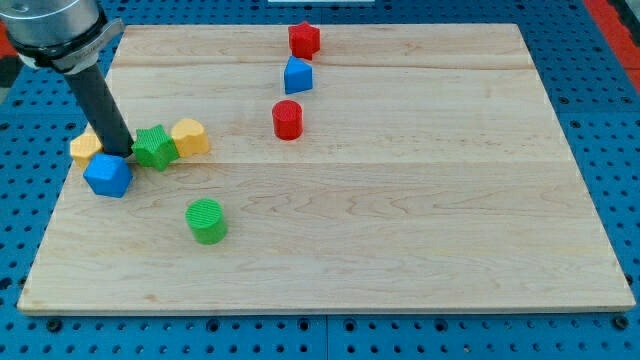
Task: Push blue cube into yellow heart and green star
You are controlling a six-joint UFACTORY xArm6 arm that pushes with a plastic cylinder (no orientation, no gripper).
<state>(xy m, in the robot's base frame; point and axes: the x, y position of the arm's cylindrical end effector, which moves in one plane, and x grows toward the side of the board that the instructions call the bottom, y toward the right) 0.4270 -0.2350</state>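
Note:
The blue cube (108, 175) sits near the board's left edge. The green star (155, 146) is just up and to its right, touching or nearly touching it. A yellow heart (190, 136) touches the star's right side. My tip (122, 153) is down between the blue cube and the green star, at the cube's upper right corner. Another yellow block (84, 148) lies partly hidden behind the rod, just above the cube.
A green cylinder (206, 221) stands below and right of the group. A red cylinder (287, 119) is near the middle top, with a blue block (298, 75) and a red block (304, 40) above it. The wooden board (400, 220) lies on a blue pegboard.

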